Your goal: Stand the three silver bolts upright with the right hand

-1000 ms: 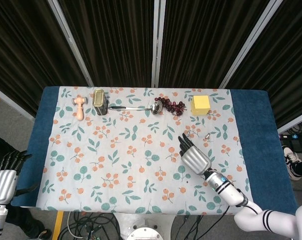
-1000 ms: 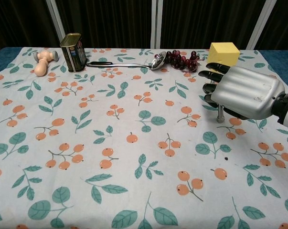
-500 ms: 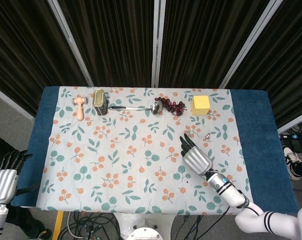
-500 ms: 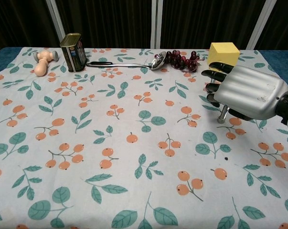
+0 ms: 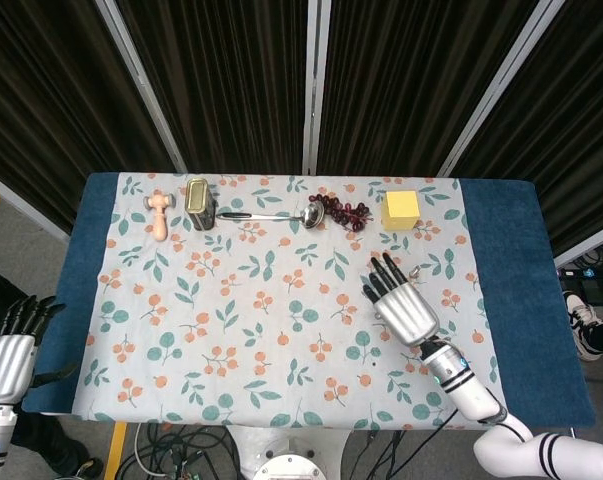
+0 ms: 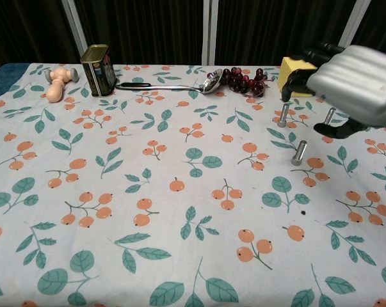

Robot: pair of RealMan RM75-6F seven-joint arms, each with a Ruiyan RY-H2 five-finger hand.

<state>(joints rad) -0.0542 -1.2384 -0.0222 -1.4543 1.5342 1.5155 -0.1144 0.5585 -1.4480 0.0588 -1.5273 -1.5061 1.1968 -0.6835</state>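
Three silver bolts stand upright on the floral cloth at the right side of the surface (image 6: 180, 268) — nearest bolt (image 6: 299, 153), far-left bolt (image 6: 283, 115), far-right bolt (image 6: 329, 116). From the nearest bolt, the second lies at about 11 o'clock and the third at about 1 o'clock; all three are apart from one another. The right hand (image 6: 354, 84) hovers above them, fingers spread, holding nothing and touching no bolt. The yellow block (image 6: 292, 66) sits just beyond, at 12 o'clock from the bolts. Grapes (image 6: 242, 80), ladle (image 6: 170, 84), tin can (image 6: 98, 61) and wooden massager (image 6: 59, 81) line the far edge. The left hand (image 5: 11, 345) hangs off the surface's left edge, fingers apart, empty.
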